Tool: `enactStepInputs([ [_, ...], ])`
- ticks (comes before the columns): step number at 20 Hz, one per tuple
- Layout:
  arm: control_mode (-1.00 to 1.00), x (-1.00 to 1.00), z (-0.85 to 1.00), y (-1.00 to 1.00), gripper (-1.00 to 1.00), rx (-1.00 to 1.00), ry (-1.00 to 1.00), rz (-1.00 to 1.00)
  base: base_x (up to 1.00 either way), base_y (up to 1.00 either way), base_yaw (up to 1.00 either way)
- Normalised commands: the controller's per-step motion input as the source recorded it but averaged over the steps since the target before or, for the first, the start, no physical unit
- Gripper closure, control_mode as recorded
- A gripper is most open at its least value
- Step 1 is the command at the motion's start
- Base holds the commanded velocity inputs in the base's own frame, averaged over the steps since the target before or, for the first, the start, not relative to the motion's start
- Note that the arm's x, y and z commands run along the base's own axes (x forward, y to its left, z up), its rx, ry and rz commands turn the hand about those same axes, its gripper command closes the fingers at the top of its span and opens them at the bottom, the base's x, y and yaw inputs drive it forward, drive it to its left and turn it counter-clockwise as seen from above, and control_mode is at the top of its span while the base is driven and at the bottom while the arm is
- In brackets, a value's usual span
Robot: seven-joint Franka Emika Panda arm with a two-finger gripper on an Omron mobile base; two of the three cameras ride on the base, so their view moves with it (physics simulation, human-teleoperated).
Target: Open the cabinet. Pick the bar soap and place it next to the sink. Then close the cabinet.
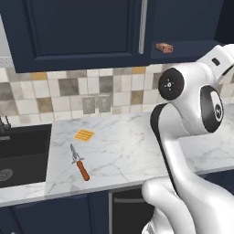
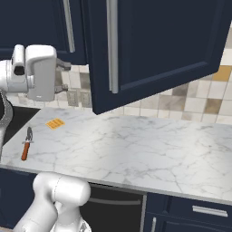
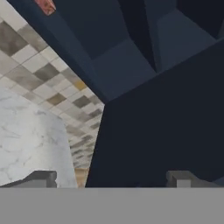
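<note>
Hovering with fingers spread wide and nothing between them, the end effector (image 3: 111, 178) is facing the swung-out cabinet door (image 3: 166, 131) at close range; its two dark tips are showing at the bottom of the hand view. The hand itself is sitting high in the right base view, just left of the door's edge.

The cabinet (image 2: 149, 50) is standing open, its door angled out over the surface (image 2: 149, 145) with the silver handle (image 2: 112, 45) on the near face. The soap (image 1: 164, 47) is lying on the cabinet's lower shelf, near the front lip, apart from the end effector; it is also peeking in at the top left corner of the hand view (image 3: 45, 5). The sink (image 1: 23, 153) is sitting well to the left, recessed in the surface. An orange ridged square (image 1: 84, 135) and a knife (image 1: 79, 162) are lying between the sink and the arm.

Judging the step: door opened, reach for the soap not yet made.

Risks from here:
- Hand is close to the door; swinging toward the shelf could clip the door edge and knock it further round or partly shut.
- Soap is small and near the lip; a low or off-centre approach could nudge it deeper or tip it off the shelf.
- Carrying it left means crossing over the knife and square; a low pass could drag them.
</note>
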Motion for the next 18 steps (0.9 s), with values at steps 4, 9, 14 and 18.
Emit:
enactStepInputs([
  [4,-1.0,0.05,0.0,-0.21,-1.0,-0.08,0.0,-0.05,0.0,0.0,0.0],
  [9,-1.0,0.0,0.0,-0.41,-1.0,-0.05,0.02,-0.15,0.0,0.0,0.0],
  [14,-1.0,0.0,0.01,-0.13,-1.0,-0.05,0.07,-0.16,0.0,0.0,0.0],
  [18,-1.0,0.26,0.0,-0.01,-1.0,-0.06,0.07,-0.05,0.0,0.0,0.0],
])
